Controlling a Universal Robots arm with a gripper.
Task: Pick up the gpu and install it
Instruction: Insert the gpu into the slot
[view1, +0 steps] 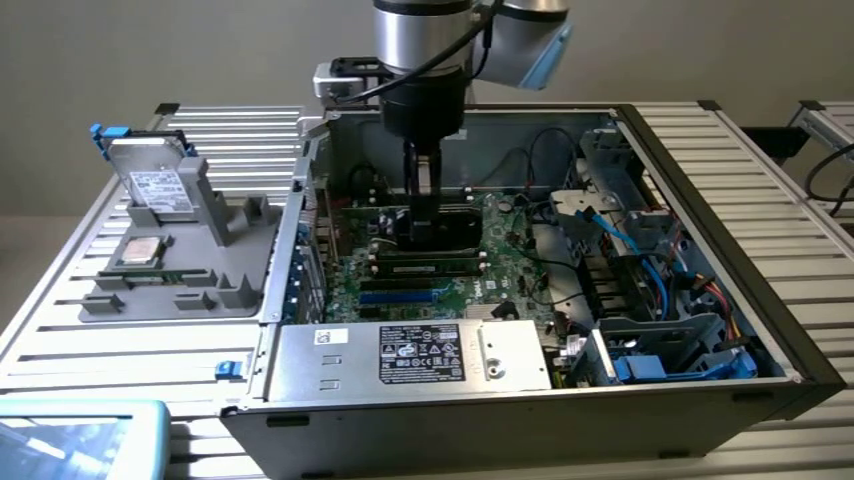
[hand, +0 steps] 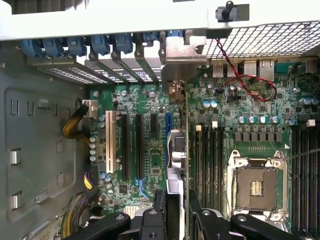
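The gpu (hand: 185, 150) is a thin green card that the wrist view shows edge-on, standing upright over the motherboard (hand: 150, 150). Its silver bracket (hand: 181, 60) sits at the case's rear slot openings. The card runs just beside the blue expansion slot (hand: 167, 125); I cannot tell whether it is seated in a slot. My gripper (hand: 181, 202) is shut on the card's near end, one black finger (hand: 162, 205) on each side. In the exterior view the arm reaches straight down into the open computer case (view1: 694, 170), with the gripper (view1: 430, 235) low over the motherboard.
A grey tray (view1: 187, 290) at the exterior view's left holds a hard drive (view1: 154, 185), a processor (view1: 140, 250) and a memory stick (view1: 134, 277). Inside the case are the power supply (view1: 414, 355), the processor socket (hand: 256, 187), memory slots (hand: 210, 160) and a drive cage with blue cables (view1: 654, 300).
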